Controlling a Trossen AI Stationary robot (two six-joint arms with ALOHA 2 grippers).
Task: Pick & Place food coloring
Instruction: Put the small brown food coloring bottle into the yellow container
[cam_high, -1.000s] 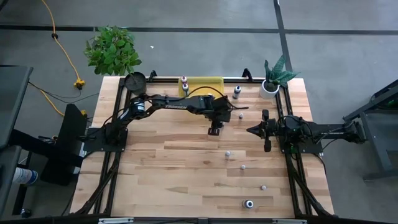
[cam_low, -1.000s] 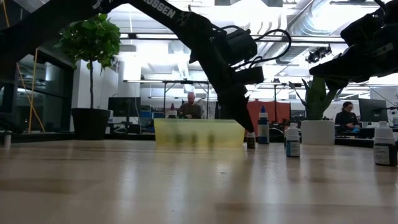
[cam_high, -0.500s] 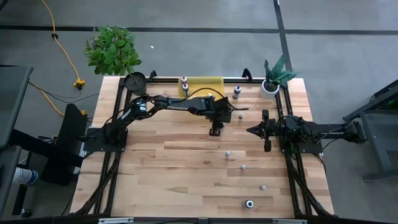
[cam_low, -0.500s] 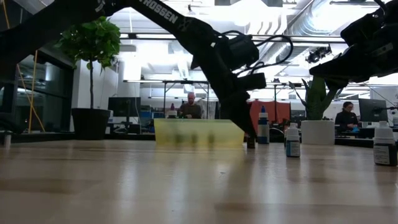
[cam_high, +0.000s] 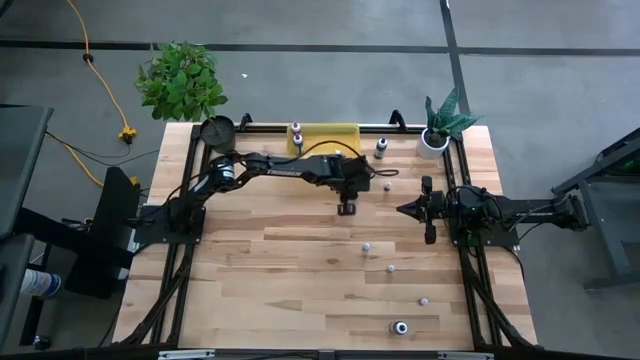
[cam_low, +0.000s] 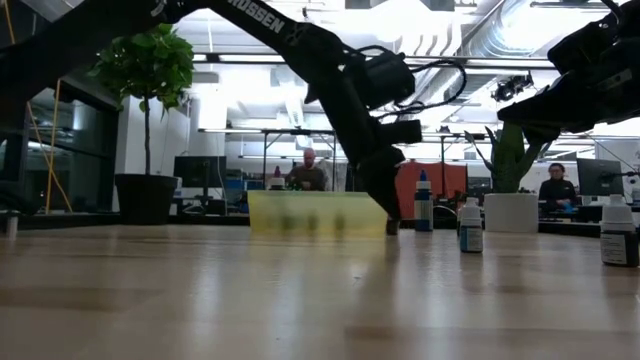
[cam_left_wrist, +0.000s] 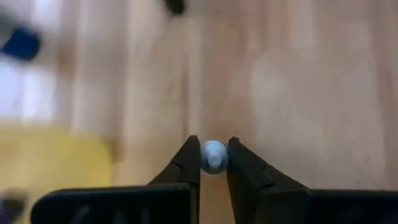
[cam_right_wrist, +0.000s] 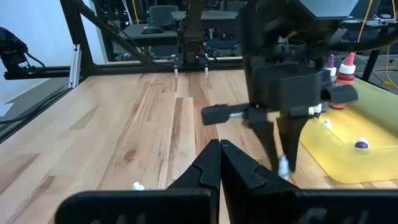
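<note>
Wooden bench (cam_high: 280, 270) fills the high view's centre, a yellow bin (cam_high: 325, 135) at its upper edge. Just below the bin, the left gripper (cam_left_wrist: 214, 163) has its jaws pinched on a pale-capped food coloring bottle (cam_left_wrist: 213, 156). At centre right, the right gripper (cam_high: 403, 209) waits, jaws closed on nothing.

Left end effector (cam_left_wrist: 214, 163) newly clamped on bottle (cam_left_wrist: 213, 156)

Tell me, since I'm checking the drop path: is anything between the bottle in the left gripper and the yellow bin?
Nothing visible. The left gripper is shut on a white-capped bottle beside the yellow bin; only bare table lies between.
</note>
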